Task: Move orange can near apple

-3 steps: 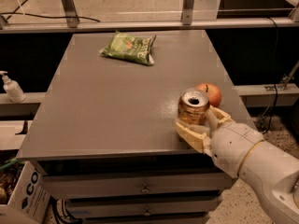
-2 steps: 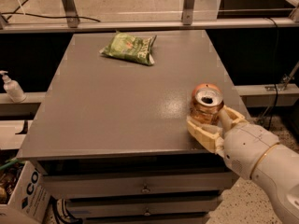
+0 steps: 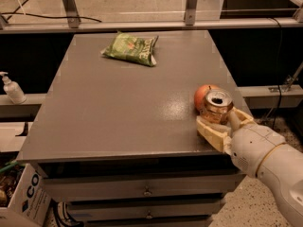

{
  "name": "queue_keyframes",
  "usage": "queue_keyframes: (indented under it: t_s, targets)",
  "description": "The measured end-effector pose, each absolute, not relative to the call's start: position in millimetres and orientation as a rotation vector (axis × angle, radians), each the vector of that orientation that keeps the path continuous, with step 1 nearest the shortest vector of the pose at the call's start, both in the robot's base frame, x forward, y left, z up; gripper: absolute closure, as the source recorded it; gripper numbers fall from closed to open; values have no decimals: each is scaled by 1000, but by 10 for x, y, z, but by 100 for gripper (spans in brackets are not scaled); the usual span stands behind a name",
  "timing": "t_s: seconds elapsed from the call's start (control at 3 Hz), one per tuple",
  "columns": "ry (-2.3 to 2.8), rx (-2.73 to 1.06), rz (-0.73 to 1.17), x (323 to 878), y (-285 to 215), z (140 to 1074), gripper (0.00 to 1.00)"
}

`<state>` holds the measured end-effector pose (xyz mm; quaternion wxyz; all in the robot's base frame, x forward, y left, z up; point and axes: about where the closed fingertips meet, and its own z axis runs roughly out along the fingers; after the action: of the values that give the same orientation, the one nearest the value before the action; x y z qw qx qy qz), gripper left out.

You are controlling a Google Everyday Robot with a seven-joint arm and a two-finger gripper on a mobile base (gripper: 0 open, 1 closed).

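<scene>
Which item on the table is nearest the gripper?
The orange can, held in the gripper at the table's front right; apple just behind, green bag far back.

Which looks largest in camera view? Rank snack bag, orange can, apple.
1. Green crinkled snack bag.
2. Orange aluminium can, in the gripper near the table's right edge.
3. Round red apple, half hidden behind the can, so these two are unsure.

At the lower right of the frame, the gripper (image 3: 219,119) clasps the can (image 3: 218,106) upright near the right edge of the grey table (image 3: 118,117). The apple (image 3: 202,96) touches the can's upper-left side. A green snack bag (image 3: 131,48) lies well apart at the upper middle.
</scene>
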<state>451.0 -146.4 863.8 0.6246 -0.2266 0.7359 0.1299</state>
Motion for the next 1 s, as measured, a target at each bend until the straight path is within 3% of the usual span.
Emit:
queue_keyframes:
  t_s: [1.0]
  targets:
    - [1705,-472,278,4733,-1642,8485,100]
